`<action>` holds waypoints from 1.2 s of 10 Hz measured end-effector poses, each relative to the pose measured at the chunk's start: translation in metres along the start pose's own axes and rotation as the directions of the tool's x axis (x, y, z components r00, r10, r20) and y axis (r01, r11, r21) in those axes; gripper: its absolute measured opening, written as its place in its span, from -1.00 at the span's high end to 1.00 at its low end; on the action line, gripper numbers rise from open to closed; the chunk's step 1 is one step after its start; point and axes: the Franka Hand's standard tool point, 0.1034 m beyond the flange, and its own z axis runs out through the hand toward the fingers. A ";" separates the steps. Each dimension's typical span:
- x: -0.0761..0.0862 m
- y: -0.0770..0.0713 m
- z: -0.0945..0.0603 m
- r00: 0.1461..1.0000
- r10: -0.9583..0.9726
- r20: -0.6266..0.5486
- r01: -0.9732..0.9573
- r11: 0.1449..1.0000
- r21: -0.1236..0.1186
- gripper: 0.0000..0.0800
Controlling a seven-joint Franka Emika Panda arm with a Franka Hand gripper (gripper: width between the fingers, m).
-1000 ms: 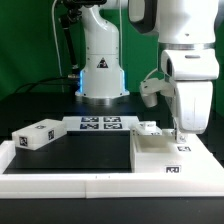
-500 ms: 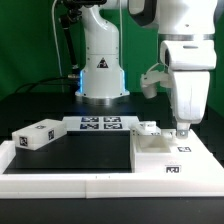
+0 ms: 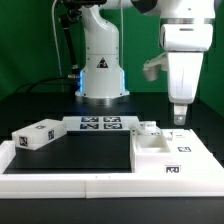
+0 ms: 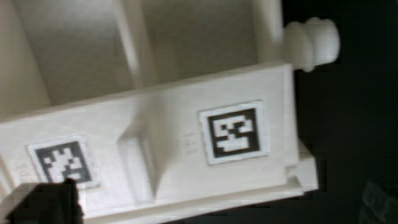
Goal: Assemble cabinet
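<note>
One pincer (image 3: 178,118) hung above the cabinet (image 3: 170,155), which sat at the surface's (image 3: 90,155) near corner on the exterior view's right. The pincer's jaws stood apart. A crooked descent might strike the cabinet's rim and shove it askew.

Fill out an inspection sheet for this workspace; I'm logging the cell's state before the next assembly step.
Surface: black table, edged in front by a low white border rail.
Job's things: white cabinet body, open side up, on the exterior view's right; a loose white panel block with markers on the exterior view's left.
Clutter: nothing seen.
Grippers: gripper hovers above the cabinet body, apart from it; it is open.
Cables: black and white cables beside and behind the robot base on the exterior view's left.
Surroundings: marker board lies in front of the robot base; green backdrop.
</note>
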 end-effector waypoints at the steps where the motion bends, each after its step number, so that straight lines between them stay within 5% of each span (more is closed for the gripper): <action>1: -0.004 -0.013 -0.004 1.000 -0.008 -0.002 0.008 1.000 -0.010 -0.99; 4: -0.024 -0.047 0.000 0.993 -0.120 0.011 0.120 0.993 0.004 -0.99; 8: -0.025 -0.045 0.000 0.990 -0.142 0.008 0.142 0.990 -0.002 -0.99; 11: -0.035 -0.058 -0.001 0.930 -0.368 -0.002 0.368 0.929 -0.044 -0.99; 12: -0.041 -0.063 -0.001 0.918 -0.397 -0.011 0.395 0.915 -0.083 -0.99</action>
